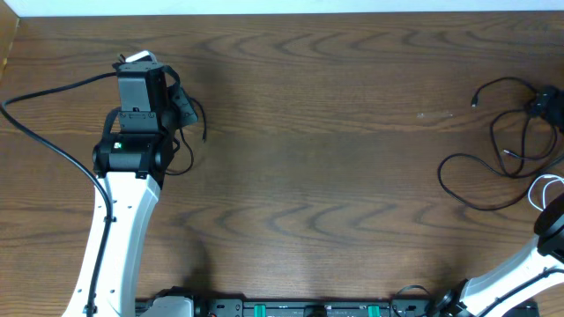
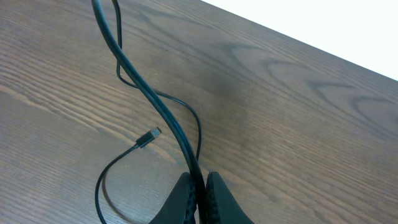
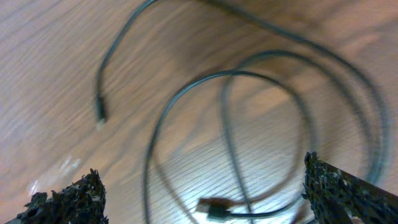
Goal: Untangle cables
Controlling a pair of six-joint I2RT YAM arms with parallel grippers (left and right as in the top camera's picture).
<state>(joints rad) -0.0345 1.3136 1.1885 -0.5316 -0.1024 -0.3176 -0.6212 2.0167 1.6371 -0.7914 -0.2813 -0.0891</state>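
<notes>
Tabletop — left hand pinches cable; right hand seemingly spread.

No text, label, brand, number or sign can be read anywhere, neither on the table nor on the cables.
</notes>
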